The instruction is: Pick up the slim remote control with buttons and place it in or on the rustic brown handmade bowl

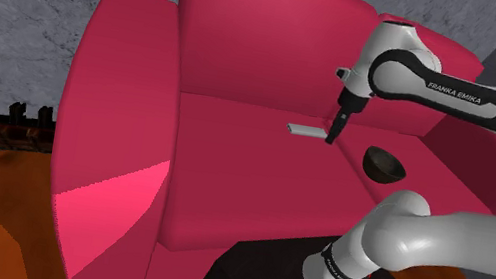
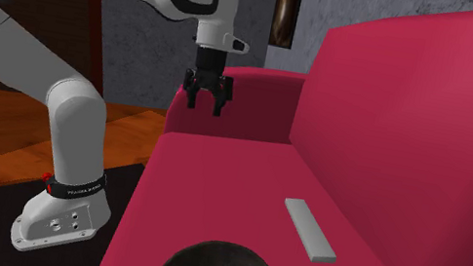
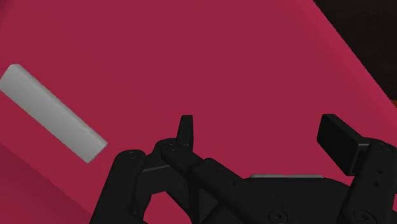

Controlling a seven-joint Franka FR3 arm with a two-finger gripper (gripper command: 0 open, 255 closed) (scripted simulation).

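Remote control [image 2: 311,231] lies flat near the sofa [image 2: 216,183] seat's back edge, free for grasping; the tool [image 2: 206,107] hangs above the seat, wide and empty.

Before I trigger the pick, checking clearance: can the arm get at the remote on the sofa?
Probably yes: the grey remote lies bare on the red sofa seat, nothing over it, and the open jaws hang above the seat to one side.
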